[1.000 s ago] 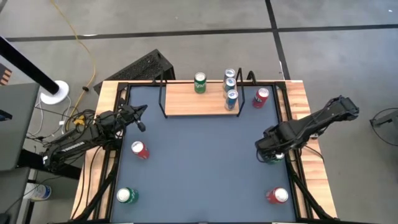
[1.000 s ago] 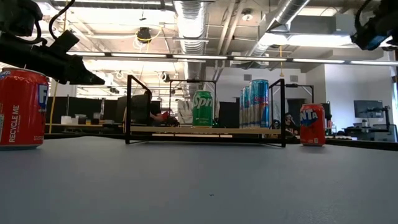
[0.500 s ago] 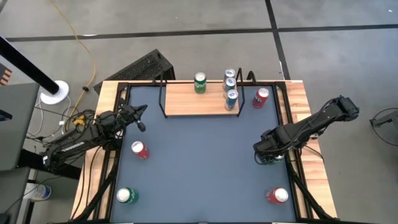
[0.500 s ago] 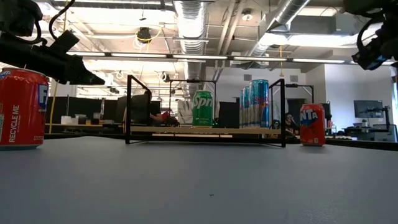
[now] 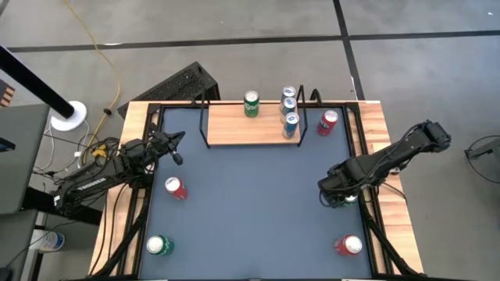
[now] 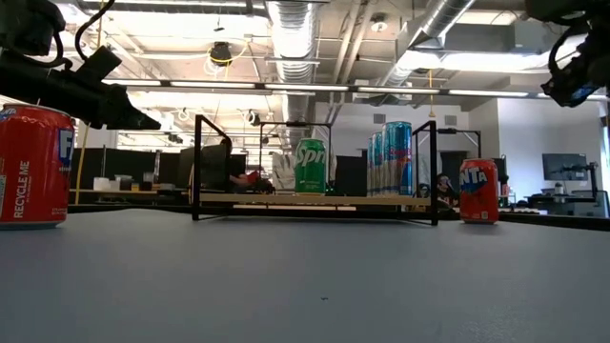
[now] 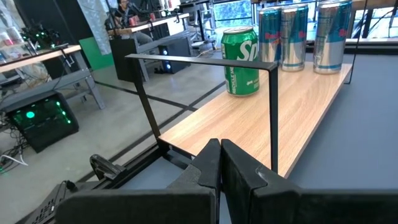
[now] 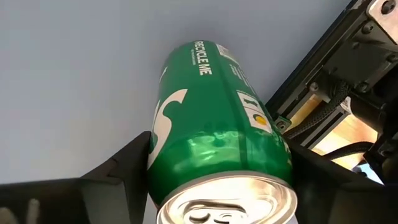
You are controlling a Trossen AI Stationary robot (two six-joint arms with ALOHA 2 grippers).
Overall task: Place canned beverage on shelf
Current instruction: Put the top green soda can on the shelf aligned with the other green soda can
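A green can (image 8: 217, 137) stands upright on the dark tabletop near the right edge (image 5: 344, 200). My right gripper (image 5: 338, 190) is down over it, with one finger on each side. The shelf (image 5: 250, 126), a light-wood board with black wire ends, lies at the table's far side. It carries a green can (image 5: 251, 103) and three blue cans (image 5: 290, 109). My left gripper (image 7: 221, 163) is shut and empty. It hovers above the table's left side (image 5: 176, 148), facing the shelf. My right gripper has the green can between its two fingers, one finger (image 8: 134, 163) against each opposite side of the can's wall (image 8: 163, 146), below the top rim. The fingers come from above, slanting down. The can stands upright with its base on the table.
A red can (image 5: 328, 121) stands right of the shelf. Another red can (image 5: 175, 187) and a green can (image 5: 158, 245) are on the left side, and a red can (image 5: 349, 245) is at the near right. The middle of the tabletop (image 5: 250, 203) is bare.
My right gripper has come down a little over the green can near the table's right edge, then closed on the can. The can has not moved.
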